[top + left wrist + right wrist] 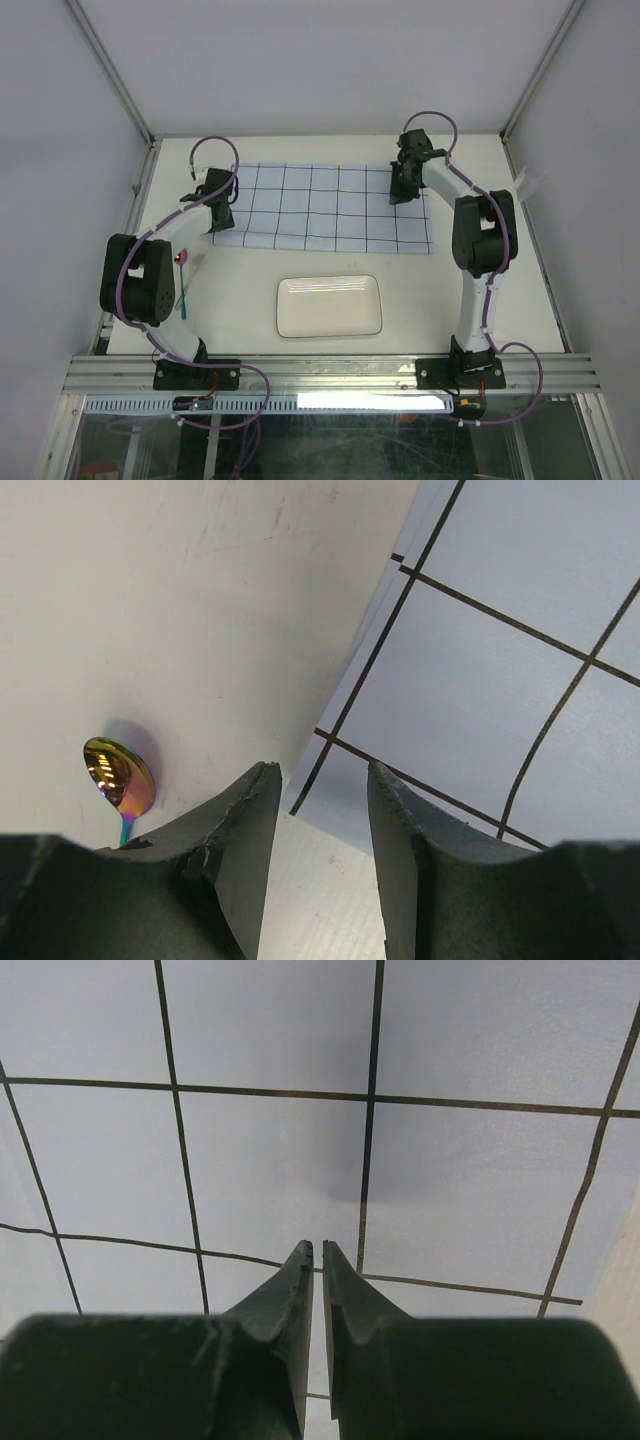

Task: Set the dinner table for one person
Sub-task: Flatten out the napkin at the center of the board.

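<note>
A pale-blue cloth with dark grid lines lies flat across the back of the dinner table. My left gripper hovers at the cloth's left edge. In the left wrist view it stands open over the cloth's corner and bare table, with nothing between the jaws. My right gripper is over the cloth's right part. Its jaws stand a thin crack apart above the cloth, holding nothing.
A white rectangular plate sits in front of the cloth near the table's middle. An iridescent spoon lies at the left beside my left arm, and its bowl shows just left of the left fingers. Aluminium rails edge the table.
</note>
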You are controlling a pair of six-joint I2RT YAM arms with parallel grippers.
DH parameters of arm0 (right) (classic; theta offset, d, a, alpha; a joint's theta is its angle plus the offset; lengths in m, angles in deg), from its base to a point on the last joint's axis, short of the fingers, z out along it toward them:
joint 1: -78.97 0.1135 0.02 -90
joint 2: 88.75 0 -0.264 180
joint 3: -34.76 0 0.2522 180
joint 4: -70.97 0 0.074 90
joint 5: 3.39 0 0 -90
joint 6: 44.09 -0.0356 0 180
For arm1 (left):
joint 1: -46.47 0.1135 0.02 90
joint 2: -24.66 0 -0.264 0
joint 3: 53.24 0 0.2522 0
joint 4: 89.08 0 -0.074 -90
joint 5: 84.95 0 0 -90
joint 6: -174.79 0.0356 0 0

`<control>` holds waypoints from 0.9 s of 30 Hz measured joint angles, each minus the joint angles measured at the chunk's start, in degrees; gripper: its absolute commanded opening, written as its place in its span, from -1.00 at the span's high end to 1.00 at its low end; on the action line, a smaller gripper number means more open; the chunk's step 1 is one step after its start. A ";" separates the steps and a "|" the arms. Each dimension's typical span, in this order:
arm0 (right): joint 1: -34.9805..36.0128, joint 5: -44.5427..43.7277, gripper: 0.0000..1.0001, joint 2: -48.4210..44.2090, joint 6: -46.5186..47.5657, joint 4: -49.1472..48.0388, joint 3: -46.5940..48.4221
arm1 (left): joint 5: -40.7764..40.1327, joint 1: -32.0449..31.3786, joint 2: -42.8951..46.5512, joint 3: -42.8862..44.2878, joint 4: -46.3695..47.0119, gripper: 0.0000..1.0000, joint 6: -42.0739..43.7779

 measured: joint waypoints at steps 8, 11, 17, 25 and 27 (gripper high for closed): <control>0.39 -0.02 0.78 -1.66 0.04 0.00 -0.24 | 2.21 2.93 -2.73 0.13 -0.11 0.13 -1.20; 0.39 -0.04 0.78 -2.25 0.04 -0.04 -0.24 | 5.01 3.63 -2.82 0.13 0.00 0.19 -1.53; 0.66 -0.04 0.78 -2.32 0.02 -0.09 -0.24 | 9.22 4.68 -2.69 -0.92 1.16 0.88 -2.29; 1.09 -0.15 0.78 -2.32 0.02 -0.07 -0.24 | 11.78 5.35 -1.09 -3.43 1.79 1.00 -2.73; 1.14 -0.20 0.78 -2.32 0.04 -0.07 -0.24 | 12.76 5.38 0.42 -4.33 1.75 1.00 -2.84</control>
